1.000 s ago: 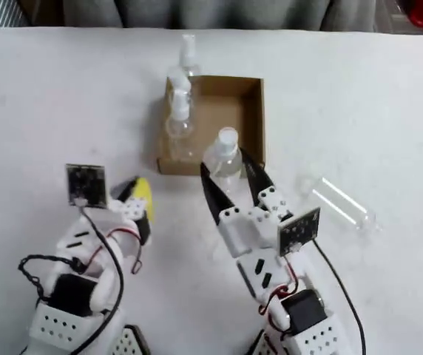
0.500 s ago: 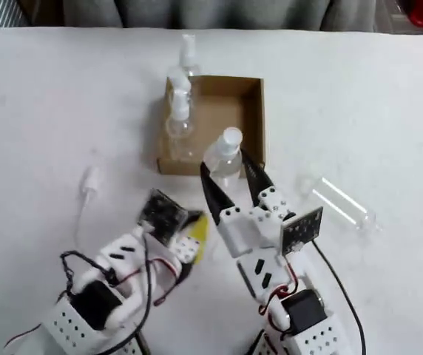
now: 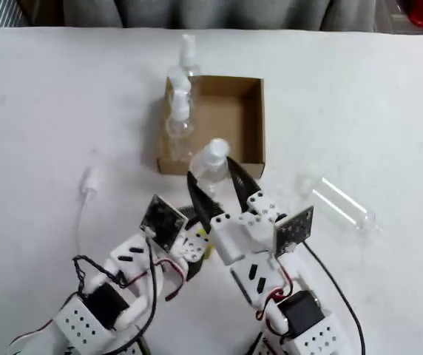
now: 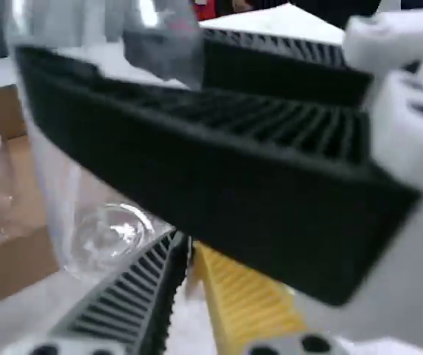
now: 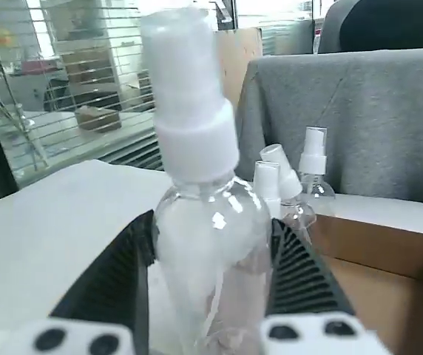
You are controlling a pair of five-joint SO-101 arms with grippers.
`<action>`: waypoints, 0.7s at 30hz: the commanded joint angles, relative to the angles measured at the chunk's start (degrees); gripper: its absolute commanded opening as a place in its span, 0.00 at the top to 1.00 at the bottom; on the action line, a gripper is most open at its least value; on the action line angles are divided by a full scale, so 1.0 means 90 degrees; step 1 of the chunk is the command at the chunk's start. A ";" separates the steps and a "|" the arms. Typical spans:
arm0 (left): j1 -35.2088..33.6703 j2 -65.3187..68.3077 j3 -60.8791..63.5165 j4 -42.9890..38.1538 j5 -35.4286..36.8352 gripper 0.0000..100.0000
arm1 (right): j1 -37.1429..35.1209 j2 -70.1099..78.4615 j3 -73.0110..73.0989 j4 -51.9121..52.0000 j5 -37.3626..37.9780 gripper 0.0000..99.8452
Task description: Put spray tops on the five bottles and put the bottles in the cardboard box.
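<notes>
R jaws (image 3: 211,171): closing on capped bottle (image 3: 213,164) by its body, holding it upright just off the near wall of the cardboard box (image 3: 226,118).
L jaws (image 3: 202,244): sitting together w/ nothing between, right beside the R arm, near side of the held bottle.
In box: 2 capped bottles (image 3: 178,122) standing along the left wall.
Far of box: 1 capped bottle (image 3: 188,52) standing on the table (image 3: 344,89).
Right: uncapped bottle (image 3: 341,201) lying on its side.
Left: loose spray top (image 3: 88,183) lying on the table.
</notes>
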 commanded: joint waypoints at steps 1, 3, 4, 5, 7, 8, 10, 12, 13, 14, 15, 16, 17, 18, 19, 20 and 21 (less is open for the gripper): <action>-0.0474 -0.0073 -0.0147 -0.0332 -0.0068 0.98 | -0.0151 0.0005 -0.0107 0.0044 -0.0059 0.99; -0.0581 -0.0073 -0.0156 -0.0332 -0.0068 0.98 | -0.0151 0.0005 -0.0127 0.0161 -0.0059 0.99; -0.0630 -0.0073 -0.0147 -0.0332 -0.0068 0.98 | -0.0151 0.0005 -0.0127 0.0181 -0.0059 0.99; -0.0669 -0.0073 -0.0147 -0.0332 -0.0068 0.98 | -0.0151 0.0005 -0.0127 0.0190 -0.0059 0.99; -0.0708 -0.0073 -0.0117 -0.0332 -0.0068 0.98 | -0.0132 0.0005 -0.0127 0.0190 -0.0059 0.99; -0.0708 -0.0073 -0.0117 -0.0332 -0.0068 0.98 | -0.0122 0.0005 -0.0127 0.0181 -0.0059 0.99; -0.0689 -0.0083 -0.0117 -0.0293 -0.0068 0.98 | -0.0112 0.0005 -0.0127 0.0171 -0.0049 0.99; -0.0669 -0.0093 -0.0107 -0.0283 -0.0068 0.98 | -0.0093 0.0005 -0.0127 0.0161 -0.0049 0.99; -0.0669 -0.0093 -0.0107 -0.0274 -0.0068 0.98 | -0.0024 0.0005 -0.0127 0.0161 -0.0049 0.99; -0.0698 -0.0093 -0.0098 -0.0274 -0.0068 0.98 | 0.0054 0.0005 -0.0127 0.0151 -0.0049 0.99; -0.0698 -0.0093 -0.0098 -0.0205 -0.0078 0.98 | 0.0161 0.0005 -0.0127 0.0122 -0.0049 0.99; -0.0708 -0.0093 -0.0107 -0.0059 -0.0078 0.98 | 0.0259 0.0005 -0.0127 0.0015 -0.0049 0.99; -0.0708 -0.0103 -0.0117 0.0107 -0.0078 0.98 | 0.0376 0.0005 -0.0127 -0.0063 -0.0049 0.99; -0.0718 -0.0103 -0.0117 0.0283 -0.0088 0.98 | 0.0484 0.0005 -0.0127 -0.0122 -0.0049 0.99; -0.0816 -0.0103 -0.0147 0.0449 -0.0088 0.98 | 0.0562 0.0005 -0.0127 -0.0142 -0.0049 0.99; -0.0952 -0.0103 -0.0156 0.0557 -0.0088 0.98 | 0.0611 0.0005 -0.0127 -0.0161 -0.0049 0.99; -0.1148 -0.0112 -0.0166 0.0615 -0.0088 0.98 | 0.0630 0.0015 -0.0127 -0.0161 -0.0049 0.99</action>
